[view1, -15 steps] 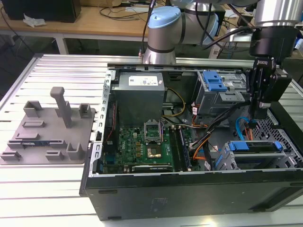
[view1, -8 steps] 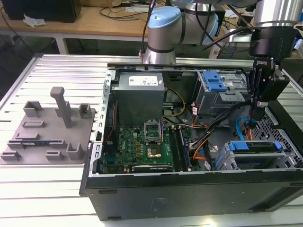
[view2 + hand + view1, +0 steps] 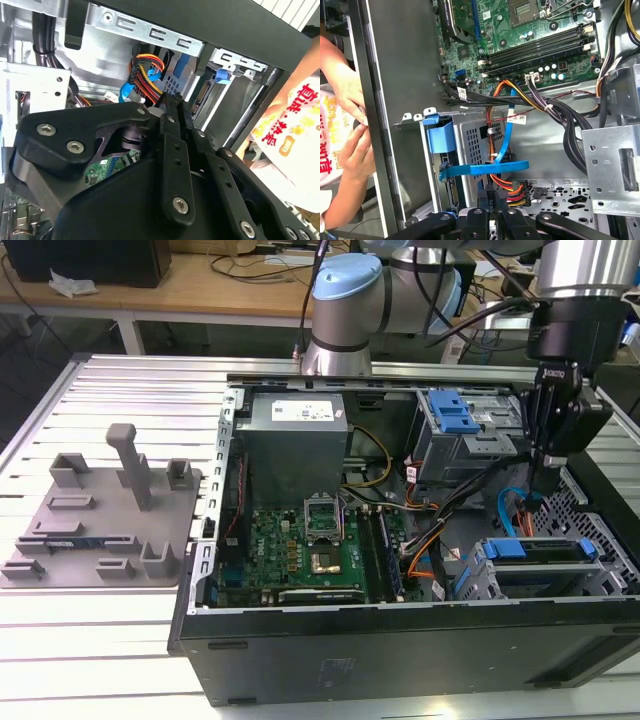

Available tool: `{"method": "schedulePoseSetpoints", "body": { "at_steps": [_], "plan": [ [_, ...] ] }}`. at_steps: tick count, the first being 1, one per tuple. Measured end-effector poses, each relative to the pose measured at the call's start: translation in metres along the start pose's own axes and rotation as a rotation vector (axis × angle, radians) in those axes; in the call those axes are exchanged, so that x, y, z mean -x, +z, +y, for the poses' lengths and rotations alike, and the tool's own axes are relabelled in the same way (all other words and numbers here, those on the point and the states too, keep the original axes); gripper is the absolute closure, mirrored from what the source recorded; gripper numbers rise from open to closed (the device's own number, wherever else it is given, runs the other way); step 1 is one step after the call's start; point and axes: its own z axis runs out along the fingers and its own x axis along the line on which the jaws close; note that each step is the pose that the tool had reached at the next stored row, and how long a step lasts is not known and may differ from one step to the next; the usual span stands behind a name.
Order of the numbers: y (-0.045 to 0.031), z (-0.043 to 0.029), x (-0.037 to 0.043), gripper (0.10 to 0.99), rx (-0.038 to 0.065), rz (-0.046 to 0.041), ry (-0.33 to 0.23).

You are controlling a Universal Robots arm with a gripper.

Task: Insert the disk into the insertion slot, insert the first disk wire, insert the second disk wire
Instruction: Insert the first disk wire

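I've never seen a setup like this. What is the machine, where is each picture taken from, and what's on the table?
The machine is a robot arm ending in a black gripper. The exterior view looks on from off the arm; both wrist views come from cameras riding near the gripper. On the slatted metal table lies an open computer case, with a grey fixture tray on the exterior view's left. The gripper reaches down into the case beside the insertion slot, a low grey bay with blue plastic parts; the disk seems to sit in it. In the first wrist view the gripper is close to a bundle of red, yellow and black wires and a blue cable. A person's hands show outside the case. Whether the gripper holds anything I cannot tell.
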Motion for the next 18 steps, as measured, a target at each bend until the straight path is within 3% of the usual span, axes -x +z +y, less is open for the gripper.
{"method": "schedulePoseSetpoints", "body": {
  "at_steps": [1,3,4,5,7,8,9,11,13,15,16,18],
  "plan": [
    [0.0009,-0.0003,-0.002,0.918,0.002,-0.0091,0.0],
    [0.0022,-0.001,-0.0069,0.918,0.006,-0.0386,0.0],
    [0.0021,-0.0016,-0.0104,0.918,0.011,-0.0715,0.001],
    [0.0016,-0.0019,-0.0127,0.918,0.015,-0.0939,0.001],
    [0.0011,-0.0024,-0.0157,0.918,0.019,-0.121,0.001],
    [0.0002,-0.0028,-0.0183,0.918,0.023,-0.1497,0.001],
    [-0.0006,-0.0032,-0.0208,0.918,0.027,-0.1717,0.001],
    [-0.0012,-0.0036,-0.0239,0.918,0.031,-0.1963,0.001],
    [-0.0017,-0.0045,-0.0295,0.918,0.038,-0.2417,0.002],
    [-0.0021,-0.0051,-0.0332,0.918,0.042,-0.2675,0.002],
    [-0.0017,-0.0055,-0.0352,0.918,0.044,-0.2754,0.002],
    [0.0003,-0.0064,-0.0406,0.918,0.045,-0.2816,0.002]
  ]
}}
